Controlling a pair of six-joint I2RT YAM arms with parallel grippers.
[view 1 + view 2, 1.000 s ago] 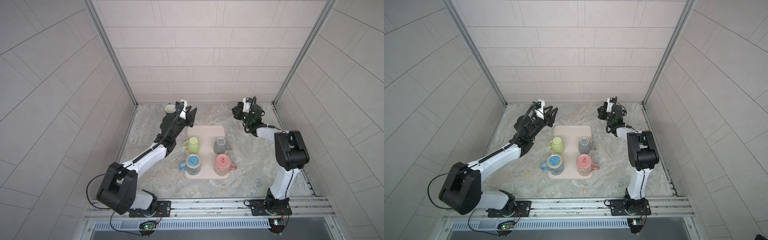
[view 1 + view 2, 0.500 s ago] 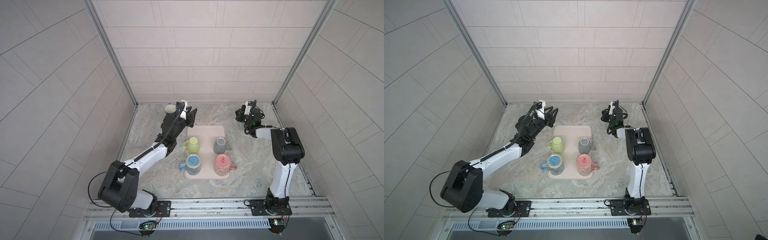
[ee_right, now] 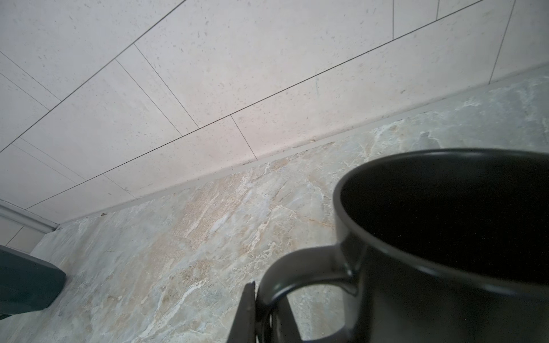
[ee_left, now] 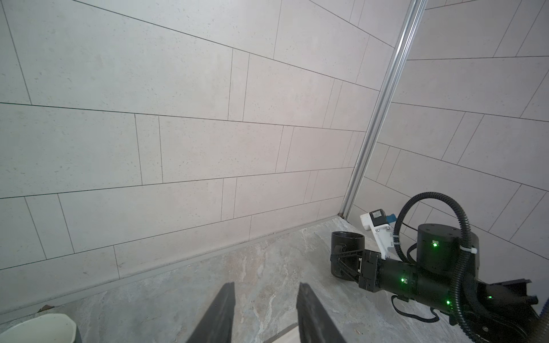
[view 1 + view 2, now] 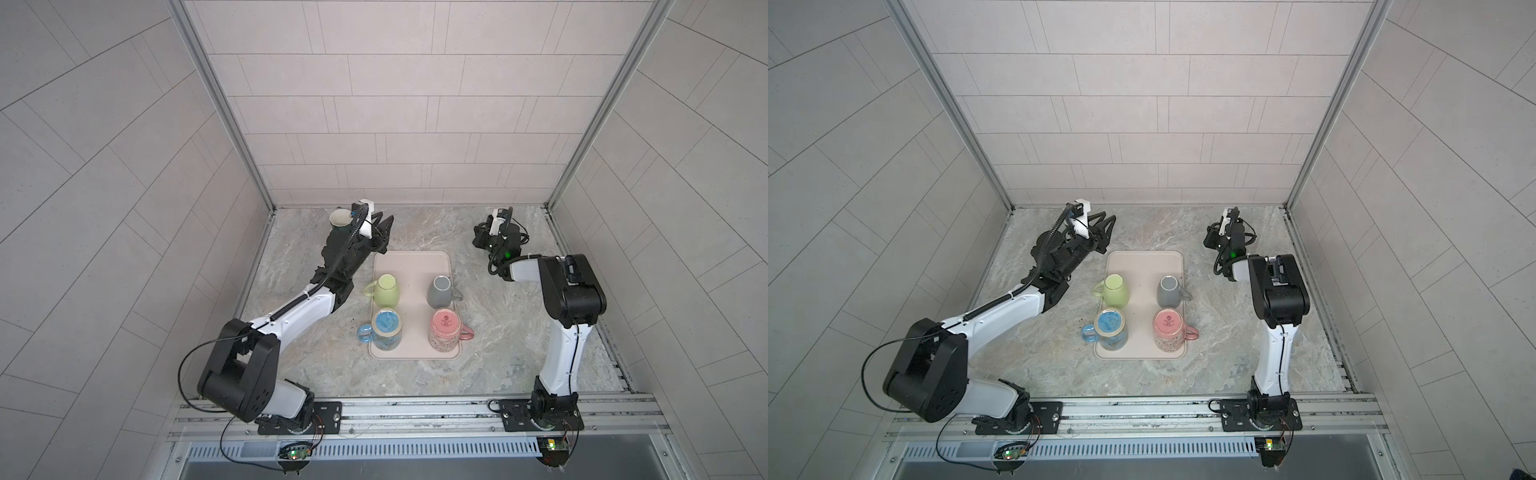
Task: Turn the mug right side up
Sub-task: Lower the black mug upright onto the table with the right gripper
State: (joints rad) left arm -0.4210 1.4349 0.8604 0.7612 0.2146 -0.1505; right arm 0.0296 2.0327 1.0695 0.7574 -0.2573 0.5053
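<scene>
Starting at the near edge, a metal rail (image 5: 415, 415) is seen carrying both arm bases. Beyond it a marbled grey-beige counter (image 5: 415, 382) is spread between pale tiled walls (image 5: 395, 124) met by aluminium corner posts (image 5: 586, 137). A pink tray (image 5: 411, 259) is laid mid-counter with four mugs on it: the blue mug (image 5: 386, 330) and pink mug (image 5: 444, 332) nearer, the green mug (image 5: 386, 289) and grey mug (image 5: 439, 289) farther. A round stamp is borne on the pink mug's top face, but its writing is too small to be read. Past the tray's far left corner the left gripper (image 4: 264, 311) is held above the counter and aimed at the back wall, its jaws parted with nothing between them. A teal mug (image 5: 340, 218) with a cream inside is stood just beside it, near the back left corner. On the far right, well apart from the tray and near the back right corner, the black mug (image 4: 347, 243) is found. It is set upright, its long axis vertical and its mouth turned up, as is shown in both wrist views. Its handle is pointed back along the right arm, and the right gripper (image 3: 266, 319) is clamped tight on that handle. The mug is seen at counter level, but whether its base is touching the stone cannot be told.
</scene>
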